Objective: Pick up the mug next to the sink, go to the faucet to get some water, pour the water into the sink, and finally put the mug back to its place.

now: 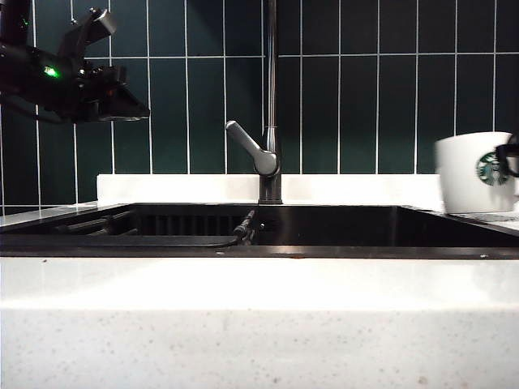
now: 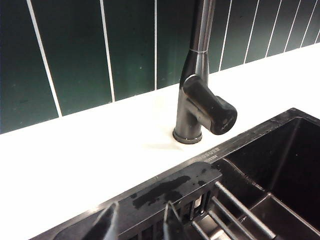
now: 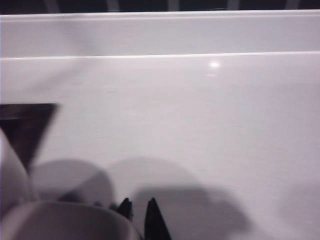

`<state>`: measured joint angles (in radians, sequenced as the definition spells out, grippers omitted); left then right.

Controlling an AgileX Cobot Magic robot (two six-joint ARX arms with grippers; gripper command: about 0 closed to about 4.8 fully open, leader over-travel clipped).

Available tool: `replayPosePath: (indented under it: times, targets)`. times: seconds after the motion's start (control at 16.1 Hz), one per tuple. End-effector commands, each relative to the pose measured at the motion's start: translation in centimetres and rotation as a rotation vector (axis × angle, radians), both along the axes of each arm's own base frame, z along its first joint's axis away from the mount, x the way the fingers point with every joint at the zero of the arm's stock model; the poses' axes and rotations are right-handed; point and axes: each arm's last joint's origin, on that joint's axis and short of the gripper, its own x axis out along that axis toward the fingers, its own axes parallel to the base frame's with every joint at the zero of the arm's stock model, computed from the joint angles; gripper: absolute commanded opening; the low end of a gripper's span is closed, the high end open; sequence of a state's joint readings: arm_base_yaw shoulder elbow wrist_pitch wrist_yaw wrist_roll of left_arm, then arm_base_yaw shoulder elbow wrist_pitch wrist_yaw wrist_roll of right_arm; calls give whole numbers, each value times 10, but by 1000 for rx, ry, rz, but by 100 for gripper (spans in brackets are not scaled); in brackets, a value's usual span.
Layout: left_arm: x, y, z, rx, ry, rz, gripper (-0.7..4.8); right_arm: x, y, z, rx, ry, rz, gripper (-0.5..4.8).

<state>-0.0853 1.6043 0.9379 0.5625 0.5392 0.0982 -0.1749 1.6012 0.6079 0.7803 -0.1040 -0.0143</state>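
Hovering: left end effector apart over sink | right end effector at mug, grip unclear

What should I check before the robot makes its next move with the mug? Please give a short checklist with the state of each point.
1. Mug upright beside the sink: ok.
2. Right gripper at the mug, fingertips nearly together: ok.
3. Firm grip on the mug: cannot tell, the contact is hidden.
4. Left gripper open, above the sink's left end, apart from the faucet: ok.
5. Faucet lever untouched, no water seen: ok.
6. Mug empty: cannot tell.
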Motion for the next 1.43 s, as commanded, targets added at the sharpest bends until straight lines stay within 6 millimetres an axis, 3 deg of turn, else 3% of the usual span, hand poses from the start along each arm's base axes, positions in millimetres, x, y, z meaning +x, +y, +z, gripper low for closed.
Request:
replayPosePath:
  times: [0.06,0.5,0.75,0.93,1.18,1.43]
  targets:
    - [0,-1,3,1,-13,-9,116,2,2,11,0,-87,35,17]
    - [1,-1,0,-1,-4,-27,115,4,6,25,24,-220,91,11]
    - [9,-5,-6,-14,-3,-131,115,25,31,49,83,-209,226,12]
    - [31,-8,0,-26,-17,-190,116,50,63,87,105,-126,338,12]
    - [65,-17,10,-66,-21,-302,116,62,96,132,111,-116,427,12]
    - [96,-23,9,-68,-24,-354,131,62,119,152,113,-121,497,12]
